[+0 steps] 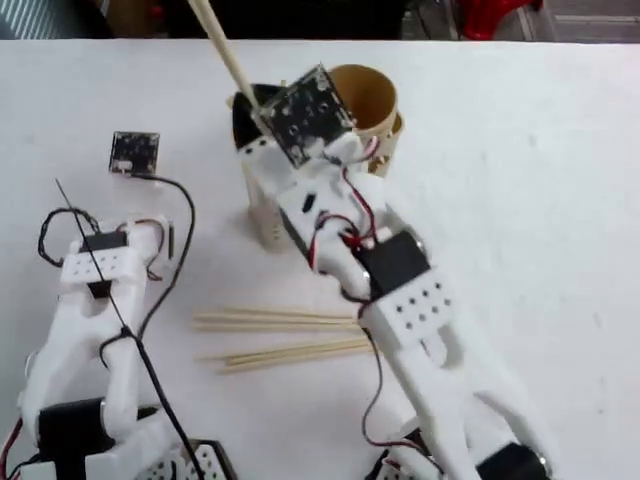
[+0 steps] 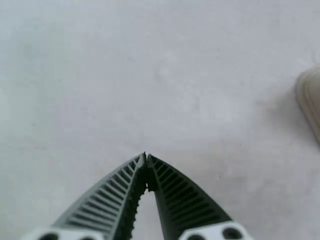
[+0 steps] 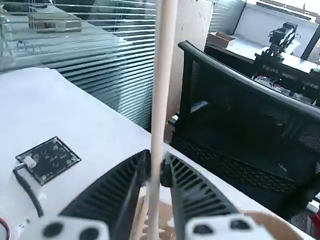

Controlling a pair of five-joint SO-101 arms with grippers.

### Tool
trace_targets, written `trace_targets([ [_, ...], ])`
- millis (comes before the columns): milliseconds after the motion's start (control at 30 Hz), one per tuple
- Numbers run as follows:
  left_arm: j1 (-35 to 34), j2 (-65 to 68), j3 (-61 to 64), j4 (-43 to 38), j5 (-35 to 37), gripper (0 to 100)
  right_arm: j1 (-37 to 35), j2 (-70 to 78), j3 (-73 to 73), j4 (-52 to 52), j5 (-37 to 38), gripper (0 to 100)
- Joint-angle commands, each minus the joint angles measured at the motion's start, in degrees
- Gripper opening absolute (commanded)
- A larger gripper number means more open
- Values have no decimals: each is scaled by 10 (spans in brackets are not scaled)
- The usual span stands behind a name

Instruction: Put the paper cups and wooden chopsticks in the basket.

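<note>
My right gripper (image 1: pixel 256 118) is shut on a wooden chopstick (image 1: pixel 222 50), which sticks up and away past the table's far edge. In the right wrist view the chopstick (image 3: pixel 162 80) stands between the ribbed fingers (image 3: pixel 127 185) of that gripper (image 3: pixel 157 161). Just behind it is a pale basket (image 3: pixel 250 140), whose side shows beside the gripper. A brown paper cup (image 1: pixel 368 98) stands upright to the right of it. More wooden chopsticks (image 1: pixel 280 320) lie flat at the table's middle. My left gripper (image 2: pixel 146 159) is shut and empty over bare table.
A small circuit board (image 1: pixel 133 152) with a black cable lies at the left, also in the right wrist view (image 3: pixel 47 159). The left arm (image 1: pixel 100 265) rests at the near left. A pale object (image 2: pixel 310 97) sits at the edge of the left wrist view.
</note>
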Motion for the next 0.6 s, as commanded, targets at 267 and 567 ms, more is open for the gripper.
trace_targets([
  [267, 8, -2, -1, -10, 0, 24, 52, 33, -31, -80, -65, 17],
  [567, 8, -2, -1, -10, 0, 24, 59, 38, -20, -87, -76, 18],
])
